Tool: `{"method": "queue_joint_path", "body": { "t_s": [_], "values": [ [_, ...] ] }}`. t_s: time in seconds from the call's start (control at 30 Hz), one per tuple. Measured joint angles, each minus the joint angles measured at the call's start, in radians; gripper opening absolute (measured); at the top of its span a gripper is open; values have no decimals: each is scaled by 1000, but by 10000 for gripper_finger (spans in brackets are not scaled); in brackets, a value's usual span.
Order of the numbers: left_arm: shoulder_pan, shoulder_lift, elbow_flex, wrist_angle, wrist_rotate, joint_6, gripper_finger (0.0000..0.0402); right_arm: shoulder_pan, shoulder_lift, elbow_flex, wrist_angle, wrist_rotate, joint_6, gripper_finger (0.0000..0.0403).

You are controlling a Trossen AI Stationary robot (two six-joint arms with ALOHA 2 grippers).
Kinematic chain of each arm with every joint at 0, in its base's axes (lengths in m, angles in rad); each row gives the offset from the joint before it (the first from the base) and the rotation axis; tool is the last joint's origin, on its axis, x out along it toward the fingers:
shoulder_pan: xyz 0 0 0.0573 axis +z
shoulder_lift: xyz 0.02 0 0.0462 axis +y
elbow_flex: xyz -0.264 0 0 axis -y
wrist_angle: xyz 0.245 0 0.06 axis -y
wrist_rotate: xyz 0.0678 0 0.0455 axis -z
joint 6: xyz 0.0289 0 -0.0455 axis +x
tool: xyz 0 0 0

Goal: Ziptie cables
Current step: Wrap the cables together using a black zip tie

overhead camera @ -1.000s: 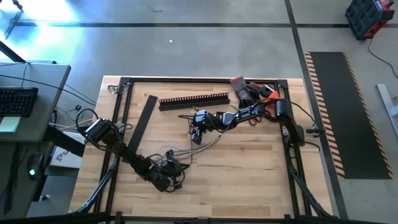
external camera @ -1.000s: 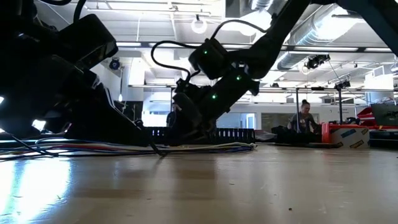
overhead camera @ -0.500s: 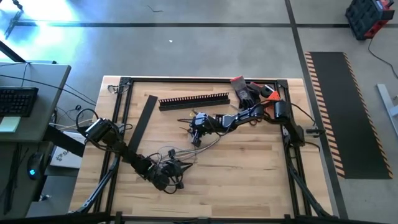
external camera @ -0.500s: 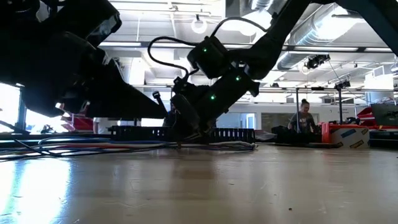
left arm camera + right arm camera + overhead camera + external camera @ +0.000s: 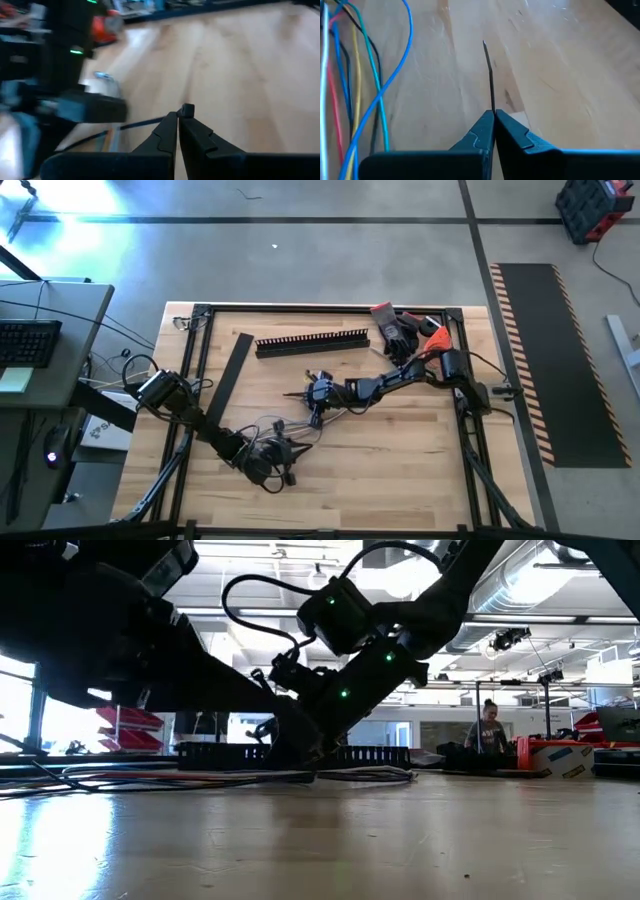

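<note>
Just to the front and left of the table's (image 5: pixel 420 470) centre, the left gripper (image 5: pixel 285 450) has its fingers pressed together at one end of the cables (image 5: pixel 335 415), which trail toward the middle of the table. There the right gripper (image 5: pixel 493 116) pinches a thin black ziptie (image 5: pixel 489 75) that sticks out past its fingertips. It looks like the threading stage, so next that strip needs guiding around the bundled wires.

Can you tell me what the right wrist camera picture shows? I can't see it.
The right gripper is shut on a thin black zip tie that sticks out over the wooden table. Colourful cables lie beside it.
</note>
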Motion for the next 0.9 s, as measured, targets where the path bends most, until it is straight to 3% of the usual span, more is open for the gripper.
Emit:
{"method": "queue_joint_path", "body": {
  "t_s": [0.1,0.27,0.57,0.67,0.9],
  "values": [
    [4,0,0,-19,76,-11,0,2,0,0,-2,3,-4,0],
    [2,0,0,-38,88,-34,0,2,0,0,-9,-6,-25,6],
    [-4,0,0,-44,126,-62,0,22,-122,3,-177,20,-204,113],
    [-4,0,0,-47,137,-66,0,68,-193,1,-230,45,-277,124],
    [-5,0,0,-49,158,-80,0,270,-223,-88,-180,-48,-321,125]
  ]
}}
